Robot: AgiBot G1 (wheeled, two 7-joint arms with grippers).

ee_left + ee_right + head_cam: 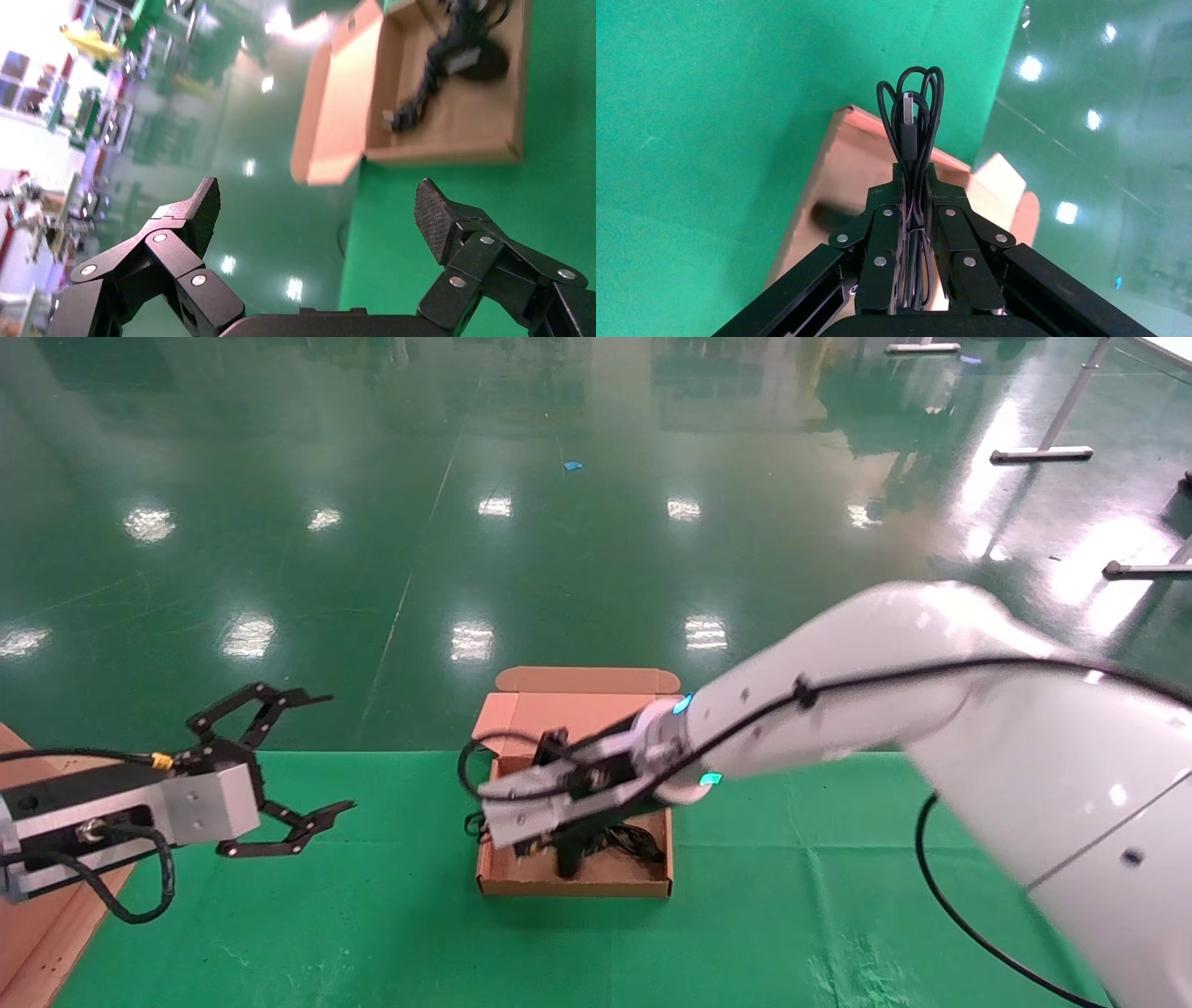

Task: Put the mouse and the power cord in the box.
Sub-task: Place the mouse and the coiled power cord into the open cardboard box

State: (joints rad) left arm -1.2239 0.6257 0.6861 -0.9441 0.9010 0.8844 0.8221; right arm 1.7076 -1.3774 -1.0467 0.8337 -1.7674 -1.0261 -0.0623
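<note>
Right pincer (916,184) pressed together on a thin black cable bundle (916,105) with a USB plug, above the open cardboard box (577,887) on the green tabletop (372,915); left pincer (312,756) spread, idle, well apart to the box's left. Head view shows the power cord (429,88) lying inside the box; mouse body discernible.

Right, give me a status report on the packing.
Right gripper shut on mouse cable, over box. Left gripper open, parked left. Power cord and mouse in box. Lid open, nothing blocking.
</note>
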